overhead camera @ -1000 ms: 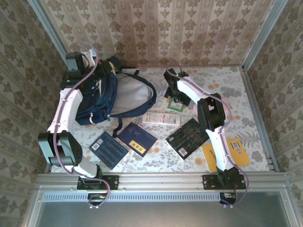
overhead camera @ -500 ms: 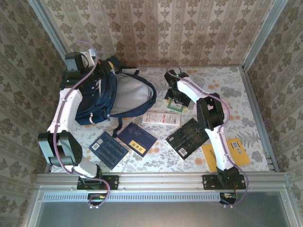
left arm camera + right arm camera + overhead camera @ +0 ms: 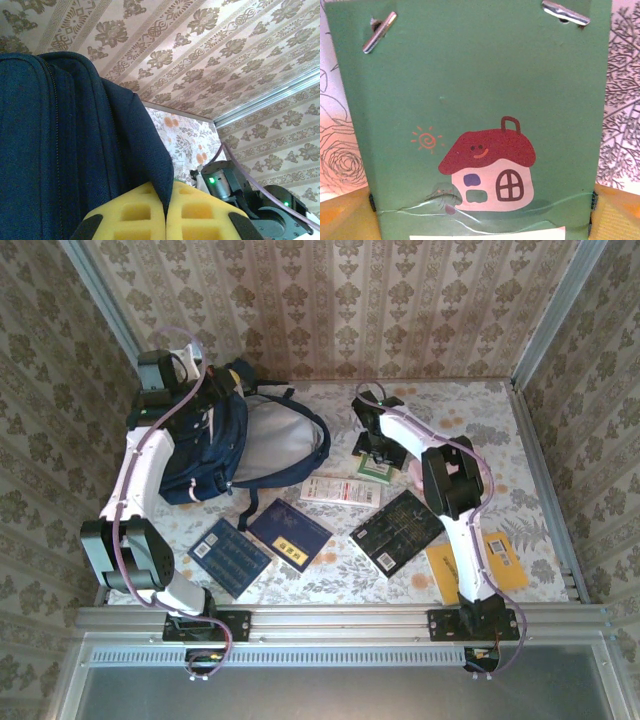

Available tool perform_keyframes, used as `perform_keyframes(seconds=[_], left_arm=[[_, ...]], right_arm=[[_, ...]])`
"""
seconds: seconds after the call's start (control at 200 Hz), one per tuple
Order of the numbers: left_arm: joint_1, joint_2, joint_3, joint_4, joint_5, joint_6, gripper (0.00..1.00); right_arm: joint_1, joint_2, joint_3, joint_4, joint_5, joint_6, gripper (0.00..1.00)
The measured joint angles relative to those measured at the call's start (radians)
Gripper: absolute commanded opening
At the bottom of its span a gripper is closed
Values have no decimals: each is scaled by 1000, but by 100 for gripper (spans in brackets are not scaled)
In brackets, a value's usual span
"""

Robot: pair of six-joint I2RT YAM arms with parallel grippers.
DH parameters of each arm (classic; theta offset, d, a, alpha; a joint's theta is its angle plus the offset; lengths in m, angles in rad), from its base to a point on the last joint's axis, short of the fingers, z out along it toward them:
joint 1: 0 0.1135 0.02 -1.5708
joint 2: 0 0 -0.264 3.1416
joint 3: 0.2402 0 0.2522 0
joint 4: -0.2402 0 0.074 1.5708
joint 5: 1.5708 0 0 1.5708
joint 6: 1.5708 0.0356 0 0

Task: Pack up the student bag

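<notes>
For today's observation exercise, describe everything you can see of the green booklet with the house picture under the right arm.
The green booklet is a thin, matt, paper-looking rectangle lying flat on the flowered tablecloth. Two metal fasteners pierce one short edge. Its cover shows a white house with a smiling red roof and an orange sun. A crease crosses the cover at the house's base. Yellow fingers flank both long sides; whether they touch cannot be told.
</notes>
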Motion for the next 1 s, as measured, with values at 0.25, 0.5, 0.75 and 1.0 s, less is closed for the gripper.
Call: perform_keyframes(seconds=[0.25,0.5,0.75,1.0], left_arm=[[0,0,0,2,0,0,0],[-9,0,0,1,-1,0,0],[-40,11,0,-11,-1,10,0],[-108,34,2,-37,-12,65,3]], right_arm=[[-1,-115,-42,5,11,-34,88],[-1,-232,-139,34,43,-80,87],[8,-426,-323,157,59,-264,85],[22,-629,-481,305,-6,-447,83]])
